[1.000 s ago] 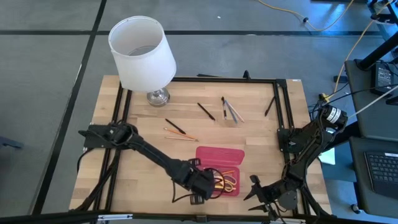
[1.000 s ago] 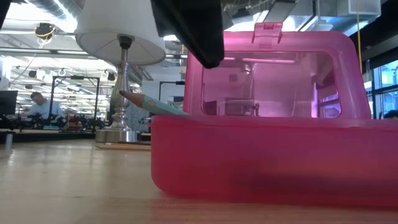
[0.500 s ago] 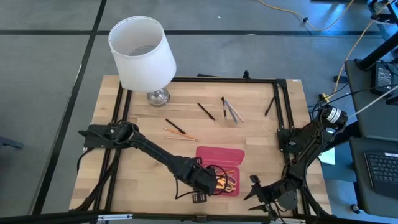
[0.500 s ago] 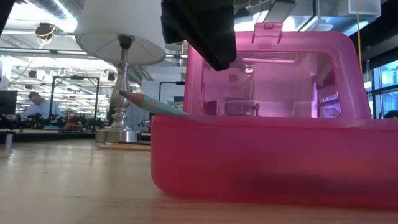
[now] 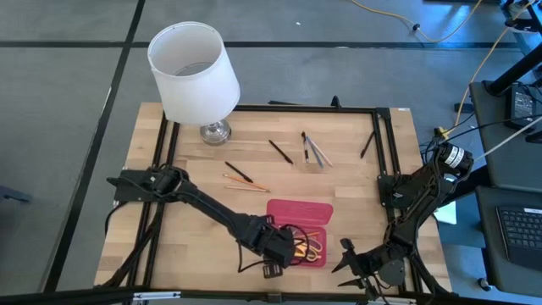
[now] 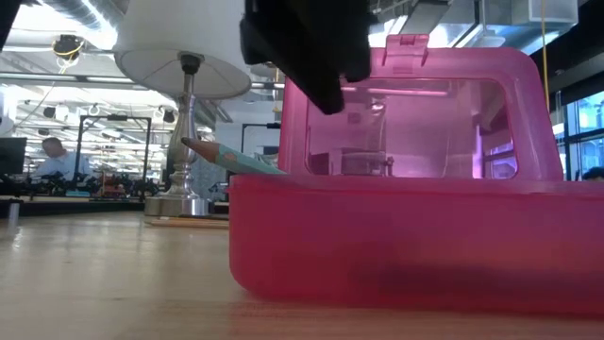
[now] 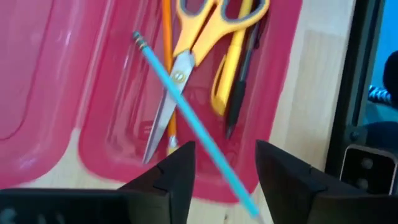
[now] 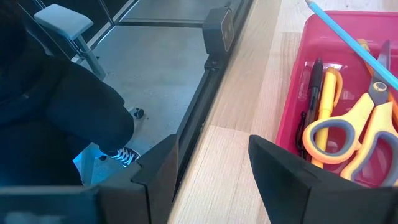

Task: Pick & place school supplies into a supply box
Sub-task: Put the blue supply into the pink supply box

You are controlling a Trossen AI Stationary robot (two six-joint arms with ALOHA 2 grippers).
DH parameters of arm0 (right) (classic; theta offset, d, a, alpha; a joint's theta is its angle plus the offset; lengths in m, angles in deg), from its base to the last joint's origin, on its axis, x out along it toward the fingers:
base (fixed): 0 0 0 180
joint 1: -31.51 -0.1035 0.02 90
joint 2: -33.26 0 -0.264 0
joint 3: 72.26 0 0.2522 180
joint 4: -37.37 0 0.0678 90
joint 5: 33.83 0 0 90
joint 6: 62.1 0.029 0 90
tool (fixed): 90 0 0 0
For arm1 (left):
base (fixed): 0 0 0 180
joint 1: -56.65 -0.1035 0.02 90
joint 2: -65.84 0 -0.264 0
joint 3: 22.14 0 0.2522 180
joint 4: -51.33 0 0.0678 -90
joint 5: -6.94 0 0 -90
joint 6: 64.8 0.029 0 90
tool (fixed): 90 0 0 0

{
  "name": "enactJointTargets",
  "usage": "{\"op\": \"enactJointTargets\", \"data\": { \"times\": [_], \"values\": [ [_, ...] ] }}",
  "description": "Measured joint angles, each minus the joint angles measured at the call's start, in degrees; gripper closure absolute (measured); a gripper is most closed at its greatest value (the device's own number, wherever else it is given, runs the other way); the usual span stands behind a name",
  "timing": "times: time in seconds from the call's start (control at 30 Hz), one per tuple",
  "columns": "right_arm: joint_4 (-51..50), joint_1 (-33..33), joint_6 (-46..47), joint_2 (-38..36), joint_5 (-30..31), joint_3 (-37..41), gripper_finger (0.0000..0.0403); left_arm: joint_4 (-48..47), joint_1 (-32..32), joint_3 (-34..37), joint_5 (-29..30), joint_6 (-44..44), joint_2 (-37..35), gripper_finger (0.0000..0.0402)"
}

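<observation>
progress: partly done | supply box (image 5: 299, 208) lower centre of the high view, already holding scissors (image 7: 186, 50) and teal pencil (image 7: 186, 112) | you have loose pens (image 5: 280, 151) upper centre left | left gripper (image 7: 219, 167) fingers apart, empty, above box | right gripper (image 8: 211, 165) fingers apart, idle lower right

left gripper (image 5: 284, 247) over open supply box (image 5: 300, 210), lamp (image 5: 193, 74) far corner

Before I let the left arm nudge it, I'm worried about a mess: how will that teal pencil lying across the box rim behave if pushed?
The teal pencil looks thin, stiff and light. It lies tilted over the scissors with one end past the supply box rim, so a push would probably pivot or roll it. The open left gripper hovers above it.
</observation>
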Motion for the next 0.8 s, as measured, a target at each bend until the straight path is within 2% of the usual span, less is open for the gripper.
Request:
{"op": "enactJointTargets", "data": {
  "times": [0.17,0.8],
  "values": [
    [0.00,0.00,0.00,0.00,0.00,0.00,0.0205,2.87,0.32,-0.02,0.44,1.98,0.54,0.0244],
    [0.00,0.02,-0.09,0.00,0.00,0.00,0.0205,0.76,1.02,0.02,3.60,-0.57,4.42,0.0254]
  ]
}}
